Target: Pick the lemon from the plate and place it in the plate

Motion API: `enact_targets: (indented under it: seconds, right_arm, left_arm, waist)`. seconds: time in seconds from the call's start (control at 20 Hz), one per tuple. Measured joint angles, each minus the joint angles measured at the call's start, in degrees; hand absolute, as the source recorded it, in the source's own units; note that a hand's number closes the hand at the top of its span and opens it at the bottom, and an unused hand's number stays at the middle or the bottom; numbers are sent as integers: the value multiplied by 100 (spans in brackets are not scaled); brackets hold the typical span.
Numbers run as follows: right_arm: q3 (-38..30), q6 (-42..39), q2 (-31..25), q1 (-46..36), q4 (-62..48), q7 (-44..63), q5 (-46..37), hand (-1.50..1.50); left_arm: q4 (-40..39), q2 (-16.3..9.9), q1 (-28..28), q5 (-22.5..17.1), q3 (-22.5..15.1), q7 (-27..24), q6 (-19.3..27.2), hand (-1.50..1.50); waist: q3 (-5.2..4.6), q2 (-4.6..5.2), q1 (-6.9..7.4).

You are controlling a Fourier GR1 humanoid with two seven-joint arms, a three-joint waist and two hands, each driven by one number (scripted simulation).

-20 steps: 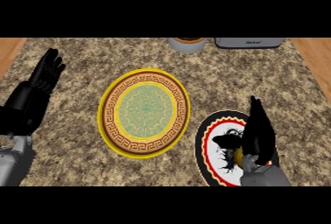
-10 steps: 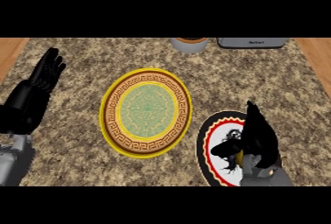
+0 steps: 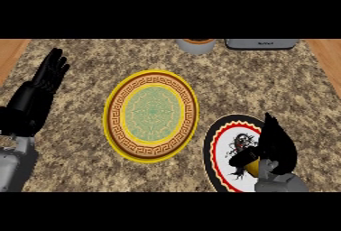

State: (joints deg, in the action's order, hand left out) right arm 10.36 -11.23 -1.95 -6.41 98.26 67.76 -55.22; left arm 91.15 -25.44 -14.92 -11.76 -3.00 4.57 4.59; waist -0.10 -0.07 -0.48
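The right hand (image 3: 274, 149) is curling its fingers (image 3: 241, 159) round the lemon (image 3: 252, 167) on the white plate (image 3: 220, 149); the yellow plate (image 3: 152, 115) is lying to the left, the left hand (image 3: 36, 97) resting open.

Patterned plate (image 3: 151, 115) centre, dragon plate (image 3: 225, 149) right, lemon (image 3: 253, 166) on it

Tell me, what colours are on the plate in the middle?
The middle plate has a yellow rim, a brown key-patterned band and a pale green centre, seen in the head view.

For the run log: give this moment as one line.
phase: grasping | right robot hand: curled on lemon over red-rimmed plate | left robot hand: open, resting | yellow plate: holds nothing
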Motion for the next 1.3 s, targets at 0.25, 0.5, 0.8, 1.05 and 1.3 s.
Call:
enact_targets:
  seconds: [0.25, 0.5, 0.8, 1.05, 1.3]
  right_arm:
    - [-128, -77, 96, 216, -110, -18, -81, -150]
    - [-180, -112, 131, 406, -196, -99, 3, -150]
    - [-296, -144, 156, 671, -271, -279, 99, -150]
    - [-386, -119, 170, 708, -612, -379, 17, 150]
    - [-424, 268, 48, 489, -928, -714, -596, 150]
  left_arm:
    - [-22, 67, 10, 37, 23, -20, -36, 0]
    - [52, 108, -16, 74, 72, 41, -88, 0]
    - [94, 186, 100, 199, 105, -26, -134, 0]
    - [108, 294, 14, 236, 113, 65, -141, 0]
    - [40, 337, 17, 314, 214, 11, -254, 0]
  waist:
    - [4, 3, 27]
    - [7, 3, 41]
    - [7, 4, 41]
    - [-2, -2, 49]
    - [-27, -20, 48]
